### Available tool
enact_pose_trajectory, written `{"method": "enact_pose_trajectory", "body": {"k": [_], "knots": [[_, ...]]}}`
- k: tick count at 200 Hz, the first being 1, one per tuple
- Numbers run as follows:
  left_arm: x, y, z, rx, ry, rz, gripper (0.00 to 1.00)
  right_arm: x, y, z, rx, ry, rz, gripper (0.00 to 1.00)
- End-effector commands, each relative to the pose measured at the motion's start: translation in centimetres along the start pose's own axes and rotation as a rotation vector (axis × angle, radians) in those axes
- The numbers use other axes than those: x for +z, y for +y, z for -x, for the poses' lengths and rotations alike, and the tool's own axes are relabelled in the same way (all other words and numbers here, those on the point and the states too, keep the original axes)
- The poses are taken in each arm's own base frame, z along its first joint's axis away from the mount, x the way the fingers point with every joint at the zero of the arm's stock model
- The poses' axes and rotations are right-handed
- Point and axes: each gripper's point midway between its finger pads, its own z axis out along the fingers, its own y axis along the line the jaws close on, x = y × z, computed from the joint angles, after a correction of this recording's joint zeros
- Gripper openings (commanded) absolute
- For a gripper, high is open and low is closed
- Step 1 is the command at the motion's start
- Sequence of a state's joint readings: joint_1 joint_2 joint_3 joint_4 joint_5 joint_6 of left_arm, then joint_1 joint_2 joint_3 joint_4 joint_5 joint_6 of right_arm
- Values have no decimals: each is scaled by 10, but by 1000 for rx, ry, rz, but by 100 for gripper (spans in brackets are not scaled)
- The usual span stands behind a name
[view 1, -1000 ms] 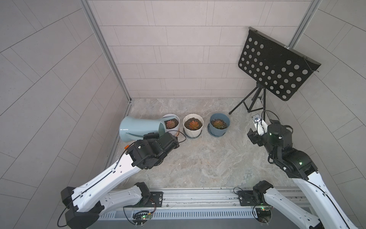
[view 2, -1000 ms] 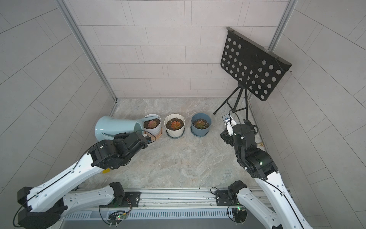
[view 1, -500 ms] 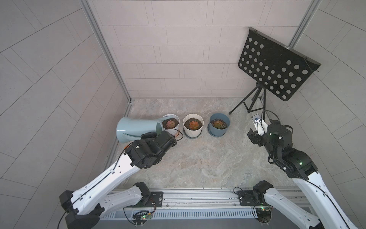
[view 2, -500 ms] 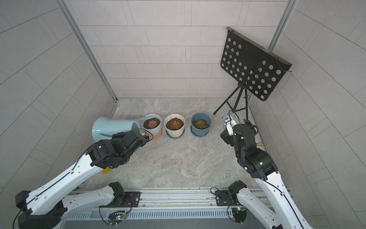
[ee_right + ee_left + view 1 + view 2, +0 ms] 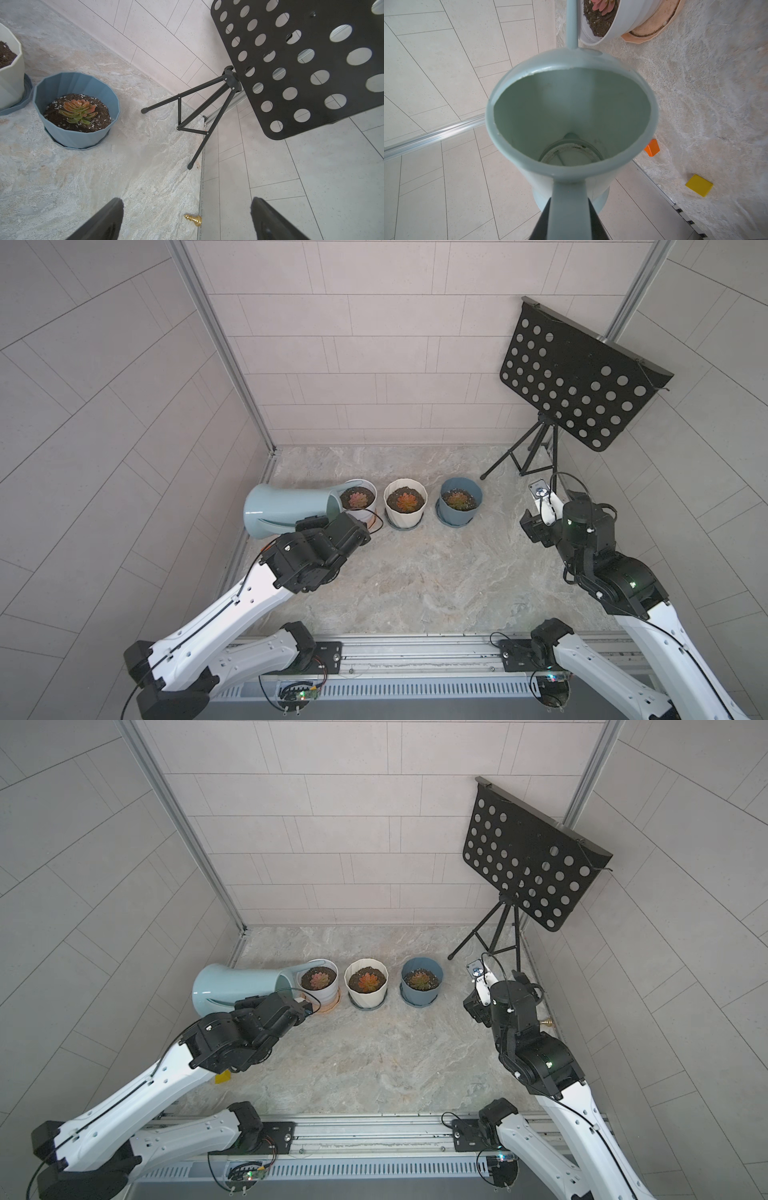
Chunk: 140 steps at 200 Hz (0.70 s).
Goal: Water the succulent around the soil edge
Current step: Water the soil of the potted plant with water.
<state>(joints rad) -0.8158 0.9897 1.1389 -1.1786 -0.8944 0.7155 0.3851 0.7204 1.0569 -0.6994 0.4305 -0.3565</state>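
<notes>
The left fingers (image 5: pixel 544 220) are pressed tight on the handle (image 5: pixel 569 207) of the pale blue watering can (image 5: pixel 571 116), and the can is tipped far over, its open mouth turned toward the wrist camera. The thin spout (image 5: pixel 571 20) is run along the rim of the white pot (image 5: pixel 618 25), right at the soil edge; whether it touches cannot be told. The pink succulent (image 5: pixel 602 4) is seated in that soil, just beside the spout. In a top view, a cream pot (image 5: pixel 405 520) and a blue pot (image 5: pixel 457 520) are lined up next along the tabletop (image 5: pixel 415 572). The right fingers (image 5: pixel 99 220) are spread wide with nothing between them, held near the music stand (image 5: pixel 291 62), well apart from the can.
</notes>
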Motion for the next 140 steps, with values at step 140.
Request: {"method": "enact_pose_trajectory", "body": {"k": [140], "knots": [[-6, 1, -36, -9, 57, 41, 0, 0, -5, 0, 14, -8, -28, 100]]}}
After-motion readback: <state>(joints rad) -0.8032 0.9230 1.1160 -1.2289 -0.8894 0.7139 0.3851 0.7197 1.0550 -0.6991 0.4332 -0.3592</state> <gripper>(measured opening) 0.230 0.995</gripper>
